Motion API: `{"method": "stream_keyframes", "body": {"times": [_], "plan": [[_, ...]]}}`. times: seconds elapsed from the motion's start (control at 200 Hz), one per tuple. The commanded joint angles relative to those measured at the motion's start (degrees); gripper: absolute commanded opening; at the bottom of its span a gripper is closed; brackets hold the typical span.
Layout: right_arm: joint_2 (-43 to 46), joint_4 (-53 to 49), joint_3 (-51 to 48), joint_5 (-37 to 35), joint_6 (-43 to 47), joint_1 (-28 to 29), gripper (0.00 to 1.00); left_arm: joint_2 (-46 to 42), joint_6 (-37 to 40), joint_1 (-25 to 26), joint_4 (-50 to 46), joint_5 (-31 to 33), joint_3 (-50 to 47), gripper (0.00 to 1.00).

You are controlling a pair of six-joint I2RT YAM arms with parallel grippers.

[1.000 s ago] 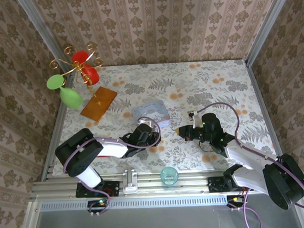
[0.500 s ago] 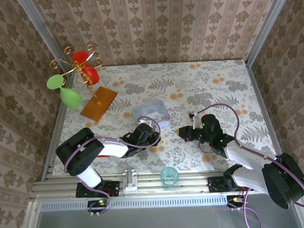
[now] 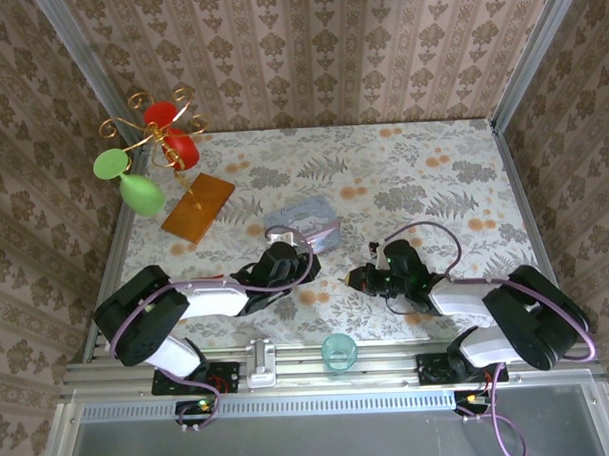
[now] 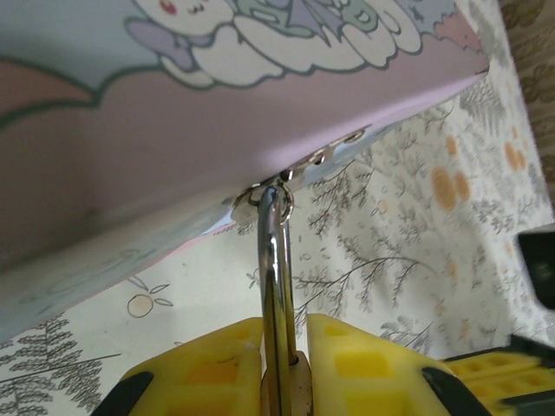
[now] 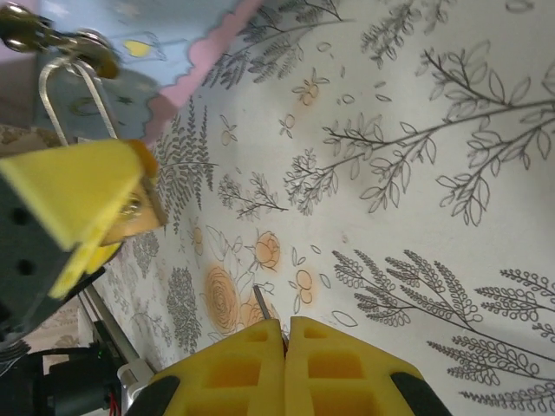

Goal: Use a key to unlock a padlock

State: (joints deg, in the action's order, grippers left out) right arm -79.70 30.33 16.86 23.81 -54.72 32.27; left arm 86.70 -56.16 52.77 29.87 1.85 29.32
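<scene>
Two hands busy now: our left hand (image 4: 279, 351) has clamped the padlock (image 4: 276, 260) hooked to the cartoon tin (image 4: 217, 130), while our right hand (image 5: 284, 347), pinching the key (image 5: 261, 305), has slid closer for insertion.

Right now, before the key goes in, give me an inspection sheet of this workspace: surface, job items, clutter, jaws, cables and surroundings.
Surface: floral-print tablecloth, nothing spilled.
Job's things: tiny brass padlock with a silvery shackle, hooked through a small ring on the pale blue cartoon-printed tin; thin metal key, apart from the padlock.
Clutter: orange-brown flat board; gold wire stand with red and green goblets; small teal cup on the aluminium front rail.
Grippers: left gripper, jaws shut on the padlock; right gripper, jaws shut on the key.
Cables: purple cables looped along both arms.
Surroundings: patterned wallpaper walls.
</scene>
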Motion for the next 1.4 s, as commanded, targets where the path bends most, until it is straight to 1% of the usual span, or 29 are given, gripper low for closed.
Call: {"method": "stream_keyframes", "body": {"times": [0.0, 0.215, 0.31, 0.43, 0.49, 0.665, 0.775, 0.955, 1.095, 1.21, 1.265, 1.395], "plan": [[-2.53, 8.87, -0.72, 0.43, -6.12, 0.76, 0.0, -0.63, -3.81, -0.22, 6.57, 1.81, -0.77, 0.04], [-3.93, 7.23, 0.44, -0.32, -5.44, 2.17, 0.0, 6.68, -10.46, -0.13, 16.51, 0.35, -3.7, 0.03], [-4.25, 7.16, 0.97, -0.57, -5.6, 2.85, 0.0, 10.48, -13.64, -0.08, 22.84, 1.13, -5.49, 0.01], [-5.23, 8.41, 1.09, -1.2, -6.76, 3.63, 0.0, 13.82, -16.1, 0.26, 28.32, 1.98, -6.53, 0.01], [-6.28, 11.16, 0.38, -1.63, -8.49, 3.76, 0.0, 15.16, -17.23, 0.46, 30.44, 2.63, -7.02, 0.01], [-11.66, 25.62, -2.15, -3.33, -14.4, 3.93, 0.0, 17.7, -20.04, 1.29, 35.82, 3.95, -8.07, 0.0], [-15.28, 33.76, -2.8, -4.8, -16.13, 4.27, 0.0, 18.11, -20.35, 1.89, 35.74, 4.12, -7.7, 0.01], [-20.25, 38.48, -2.18, -5.33, -18.09, 4.89, 0.0, 18.01, -20.6, 1.94, 35.56, 4.55, -8.04, 0.01], [-22.16, 39.41, -1.83, -6.27, -18.38, 5.94, 0.0, 16.51, -19.07, 2.04, 31.18, 4.04, -7.14, 0.04], [-21.86, 37.53, -1.75, -7.65, -17.79, 6.7, 0.0, 12.11, -15.58, 2.75, 21.58, 4.85, -5.46, 0.04], [-21.74, 37.52, -1.7, -8.2, -17.8, 7.22, 0.0, 10.12, -14.77, 2.97, 18.48, 5.83, -5.15, 0.05], [-22.95, 39.89, -1.49, -10.01, -19.56, 9.11, 0.0, 9.44, -15.7, 2.95, 20.73, 7.37, -6.16, 0.05]]}}
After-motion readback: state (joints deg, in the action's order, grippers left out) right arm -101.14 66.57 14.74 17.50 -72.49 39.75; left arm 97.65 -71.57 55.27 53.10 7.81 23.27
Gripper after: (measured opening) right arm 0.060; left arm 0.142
